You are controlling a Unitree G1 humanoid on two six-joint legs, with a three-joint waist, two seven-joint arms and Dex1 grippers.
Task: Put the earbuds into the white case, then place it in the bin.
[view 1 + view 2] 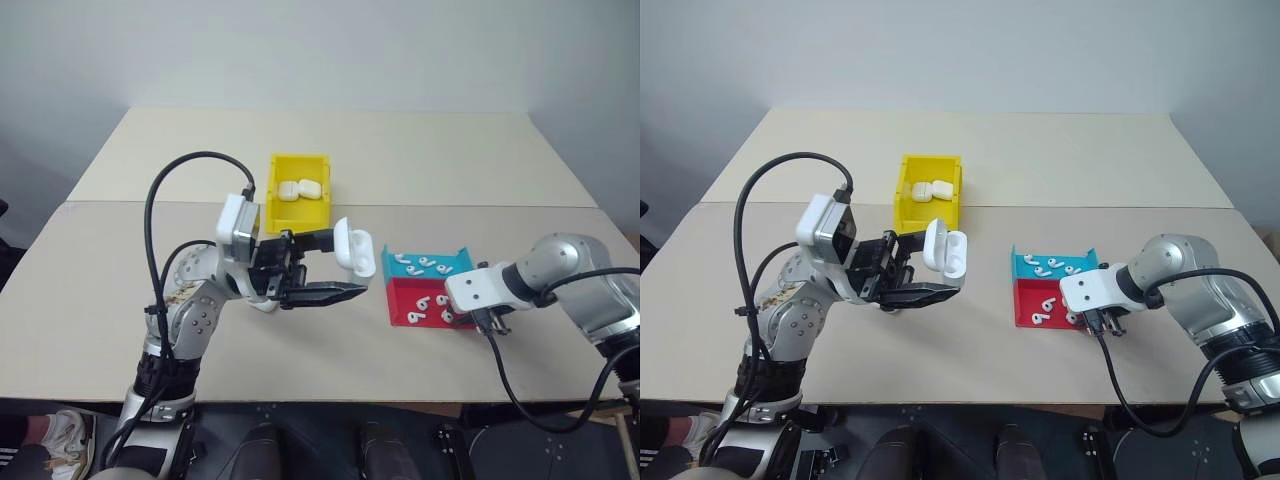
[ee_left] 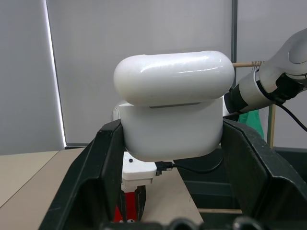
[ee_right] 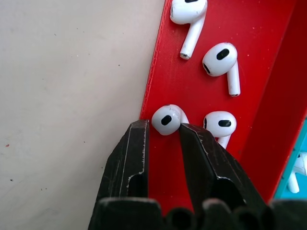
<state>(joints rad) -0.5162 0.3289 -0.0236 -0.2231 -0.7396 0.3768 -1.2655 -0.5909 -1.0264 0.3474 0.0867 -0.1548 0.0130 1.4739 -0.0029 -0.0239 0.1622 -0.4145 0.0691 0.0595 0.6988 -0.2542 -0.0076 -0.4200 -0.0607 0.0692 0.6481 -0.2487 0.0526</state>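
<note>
1. Right end effector (image 3: 163,132) points steeply down into the red tray (image 1: 405,300) at the near right of the tabletop (image 1: 100,290). Its two black fingers (image 3: 129,158) bracket one earbud (image 3: 166,119) lying against the tray's near wall. They sit close on either side of the bud; they do not pinch it yet.
2. Other earbuds (image 3: 221,60) lie loose in the same tray, one just beside the bracketed bud. Crowding judged a risk of nudging the neighbour.
3. The teal tray (image 1: 395,266), touching the red one on its far side, holds further earbuds (image 1: 428,264).
4. Left end effector (image 1: 328,265) is clamped on the white case (image 1: 357,250), raised above the tabletop centre. The lid stands open. Judged: case held up and open so the right arm can drop the bud in.
5. Farther back, the yellow bin (image 1: 275,185) already contains two closed cases (image 1: 299,189). It is the held case's destination once filled.
</note>
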